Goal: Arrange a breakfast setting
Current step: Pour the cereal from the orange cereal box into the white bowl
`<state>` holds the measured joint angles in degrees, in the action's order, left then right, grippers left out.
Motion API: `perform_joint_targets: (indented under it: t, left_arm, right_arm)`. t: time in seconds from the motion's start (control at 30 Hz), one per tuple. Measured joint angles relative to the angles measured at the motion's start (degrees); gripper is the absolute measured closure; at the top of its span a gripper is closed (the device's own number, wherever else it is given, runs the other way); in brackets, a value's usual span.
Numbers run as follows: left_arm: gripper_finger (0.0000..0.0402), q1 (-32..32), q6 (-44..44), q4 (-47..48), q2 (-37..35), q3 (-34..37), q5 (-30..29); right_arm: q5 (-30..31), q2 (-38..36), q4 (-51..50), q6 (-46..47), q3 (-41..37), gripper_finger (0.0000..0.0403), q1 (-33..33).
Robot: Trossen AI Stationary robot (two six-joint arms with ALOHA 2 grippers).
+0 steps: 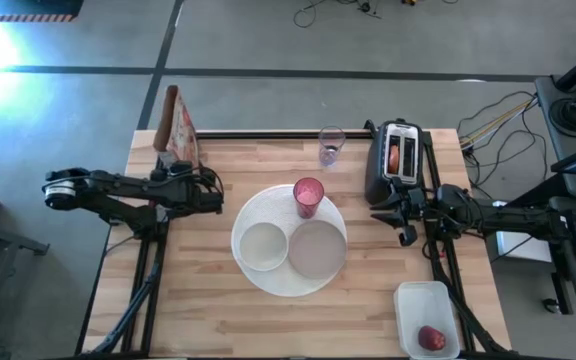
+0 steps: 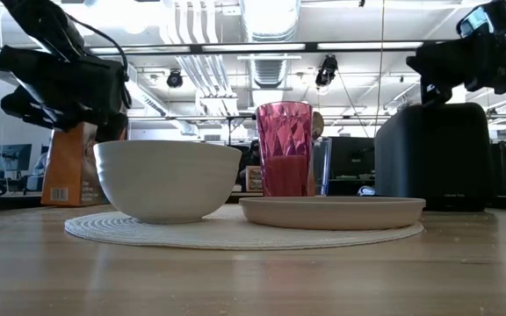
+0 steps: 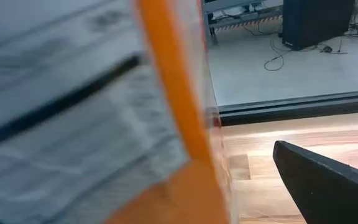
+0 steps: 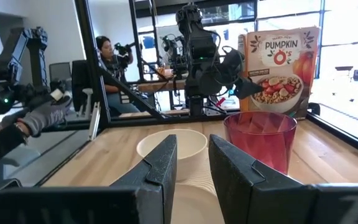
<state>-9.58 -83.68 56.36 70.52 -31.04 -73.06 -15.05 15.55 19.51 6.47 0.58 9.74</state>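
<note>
The large round white placemat [image 1: 278, 275] is seen at the table's middle, between the two grippers, with the small white bowl [image 1: 263, 245], the small grey plate [image 1: 317, 248] and the pink tumbler [image 1: 308, 195] set on it. The cereal box [image 4: 282, 71], printed "PUMPKIN O's", is found just beside the left gripper [image 1: 211, 190], whose fingers are spread wide, empty. The right gripper [image 1: 386, 212] is held nearly closed on nothing, close to the toaster [image 1: 398, 160]. The red apple [image 1: 430, 338] is kept in a container [image 1: 415, 300] at the near right edge. Bare wood is left along the near edge.

Below the left gripper [image 2: 64, 88], a small white bowl [image 2: 167, 180] sits on the large round white placemat [image 2: 235, 233]; right of it stands the pink tumbler [image 2: 284, 147]
</note>
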Motion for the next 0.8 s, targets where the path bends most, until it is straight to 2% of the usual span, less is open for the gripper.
perform_joint_targets:
  t: [0.33,0.8]
  left_arm:
    - [0.0006,0.0,0.7,-0.5,0.3,0.0,0.0]
    - [0.0087,-0.8,-0.1,0.1,1.0,0.0,-0.6]
  right_arm:
    - [0.0,0.0,0.0,0.0,0.0,0.0319,0.0]
    - [0.0,0.0,0.2,0.8,0.0,0.0319,0.0]
